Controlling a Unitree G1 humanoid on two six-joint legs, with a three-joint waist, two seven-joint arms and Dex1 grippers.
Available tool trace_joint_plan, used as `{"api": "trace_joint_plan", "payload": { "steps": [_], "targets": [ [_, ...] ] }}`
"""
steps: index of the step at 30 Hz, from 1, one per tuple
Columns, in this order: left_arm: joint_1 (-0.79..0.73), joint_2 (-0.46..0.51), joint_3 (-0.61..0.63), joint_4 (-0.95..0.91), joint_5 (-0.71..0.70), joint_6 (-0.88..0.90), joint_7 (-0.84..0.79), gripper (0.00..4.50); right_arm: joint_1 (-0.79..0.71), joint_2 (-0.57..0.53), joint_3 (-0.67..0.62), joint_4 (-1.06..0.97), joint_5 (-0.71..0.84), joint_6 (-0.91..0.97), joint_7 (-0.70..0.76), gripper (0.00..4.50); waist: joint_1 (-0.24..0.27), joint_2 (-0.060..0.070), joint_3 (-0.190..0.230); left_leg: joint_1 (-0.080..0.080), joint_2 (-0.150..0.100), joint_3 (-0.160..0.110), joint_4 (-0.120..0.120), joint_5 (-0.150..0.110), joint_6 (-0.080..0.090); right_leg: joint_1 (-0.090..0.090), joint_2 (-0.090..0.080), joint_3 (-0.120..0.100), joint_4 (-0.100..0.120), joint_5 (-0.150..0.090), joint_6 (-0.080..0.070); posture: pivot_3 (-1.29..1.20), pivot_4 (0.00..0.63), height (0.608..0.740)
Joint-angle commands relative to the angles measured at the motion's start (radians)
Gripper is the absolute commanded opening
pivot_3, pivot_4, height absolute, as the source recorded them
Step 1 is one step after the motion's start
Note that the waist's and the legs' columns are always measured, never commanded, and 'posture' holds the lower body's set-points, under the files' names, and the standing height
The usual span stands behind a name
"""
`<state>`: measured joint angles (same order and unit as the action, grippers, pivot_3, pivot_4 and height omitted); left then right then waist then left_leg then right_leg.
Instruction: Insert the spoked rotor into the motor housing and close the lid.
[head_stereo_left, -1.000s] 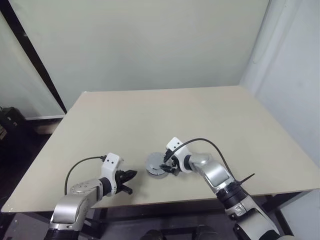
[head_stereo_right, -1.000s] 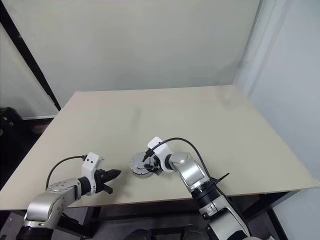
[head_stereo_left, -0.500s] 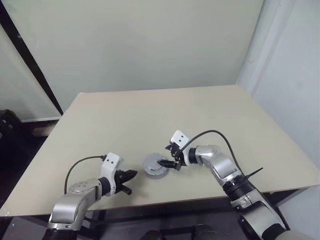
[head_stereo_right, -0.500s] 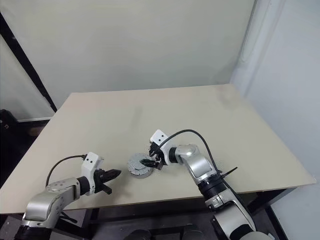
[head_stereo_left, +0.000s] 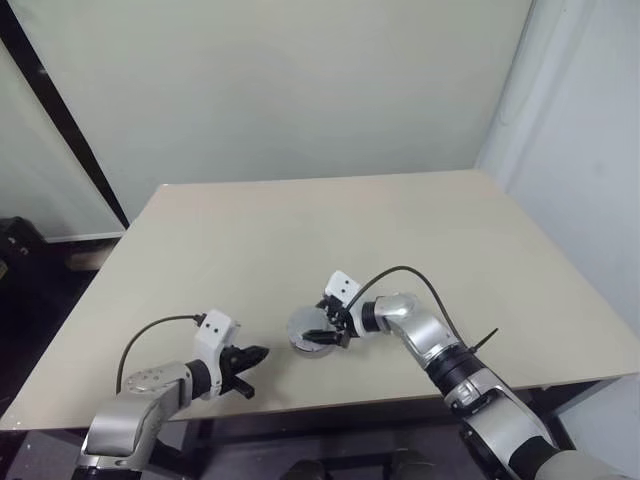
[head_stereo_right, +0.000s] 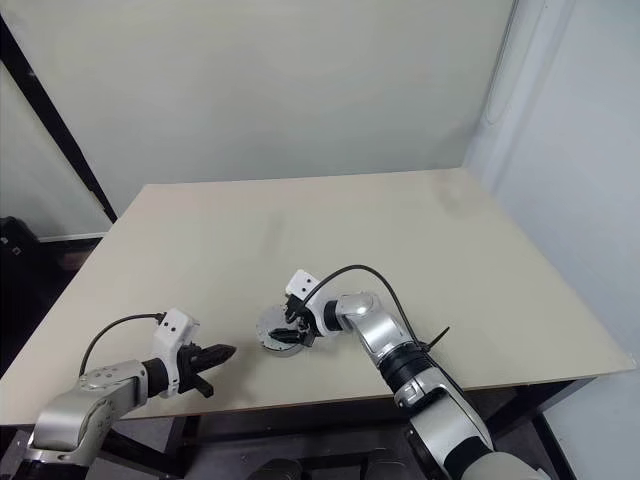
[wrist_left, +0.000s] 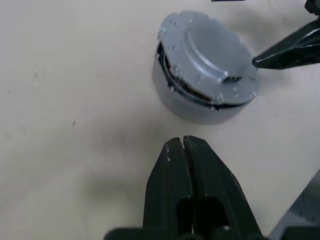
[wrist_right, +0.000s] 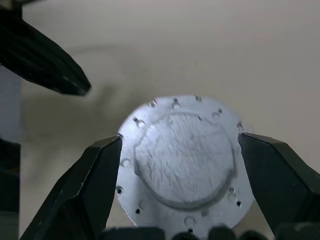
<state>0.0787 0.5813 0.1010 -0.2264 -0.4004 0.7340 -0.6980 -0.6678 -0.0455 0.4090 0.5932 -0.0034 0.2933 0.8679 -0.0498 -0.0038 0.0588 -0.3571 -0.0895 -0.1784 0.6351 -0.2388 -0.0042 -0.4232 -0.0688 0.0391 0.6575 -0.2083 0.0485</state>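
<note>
Since the earlier frame your right arm has folded in at the elbow and its wrist has swung round, so the right gripper (wrist_right: 180, 150) now meets the motor housing (wrist_left: 186, 102) from its right side with a black finger standing at each edge of the lid (wrist_right: 181, 161); the housing itself has not shifted on the table (head_stereo_left: 420, 230), and the left arm has barely changed. You can see the assembly sitting near the front edge of the table, between the two arms, a short grey drum with the round silver-grey lid on top. The lid looks seated but perhaps not fully home: from the left wrist a dark gap shows under its rim on one side, with a hint of the windings behind it, and it seems to sit slightly tilted. The spoked rotor lies nowhere on the table, so you may judge it already inside under the lid. Your right jaws stand wide, bracketing the lid; whether they actually press its rim the pictures do not settle. Your left gripper (wrist_left: 184, 146) waits just beside the housing with its fingers pressed together, holding nothing. What appears left is the final part of closing: squaring the lid and pressing it flush.
</note>
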Motion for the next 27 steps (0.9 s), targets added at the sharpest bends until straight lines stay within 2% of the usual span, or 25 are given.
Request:
{"api": "trace_joint_plan", "payload": {
  "steps": [1,19,23,27],
  "targets": [
    [0.004,0.014,0.040,-0.053,-0.019,-0.011,0.006,0.00,-0.045,0.021,-0.014,0.032,-0.008,-0.047,-0.007,4.05,0.000,0.000,0.000,0.000,0.000,0.000,0.000,0.000,0.000,0.000,0.000,0.000,0.000,0.000,0.000,0.00,0.000,0.740],
    [0.032,0.016,0.065,-0.093,-0.030,0.008,0.030,0.00,-0.073,0.069,-0.021,0.164,-0.046,-0.091,-0.027,4.05,-0.001,0.001,0.000,0.003,0.000,0.001,-0.003,0.001,-0.002,0.000,0.003,0.000,0.000,0.002,-0.003,0.00,0.000,0.740],
    [0.018,0.018,0.056,-0.086,-0.025,0.006,0.029,0.00,-0.075,0.077,-0.022,0.166,-0.054,-0.089,-0.045,3.25,-0.001,0.001,0.000,0.003,0.000,0.001,-0.003,0.001,-0.003,0.000,0.004,0.000,0.000,0.002,-0.004,0.00,0.000,0.740],
    [0.000,0.024,0.040,-0.071,-0.014,-0.013,0.016,0.00,-0.076,0.084,-0.020,0.155,-0.058,-0.060,-0.045,3.25,-0.001,0.001,0.000,0.003,0.000,0.001,-0.003,0.001,-0.003,0.000,0.004,0.000,0.000,0.003,-0.005,0.00,0.000,0.740]
  ]
}}
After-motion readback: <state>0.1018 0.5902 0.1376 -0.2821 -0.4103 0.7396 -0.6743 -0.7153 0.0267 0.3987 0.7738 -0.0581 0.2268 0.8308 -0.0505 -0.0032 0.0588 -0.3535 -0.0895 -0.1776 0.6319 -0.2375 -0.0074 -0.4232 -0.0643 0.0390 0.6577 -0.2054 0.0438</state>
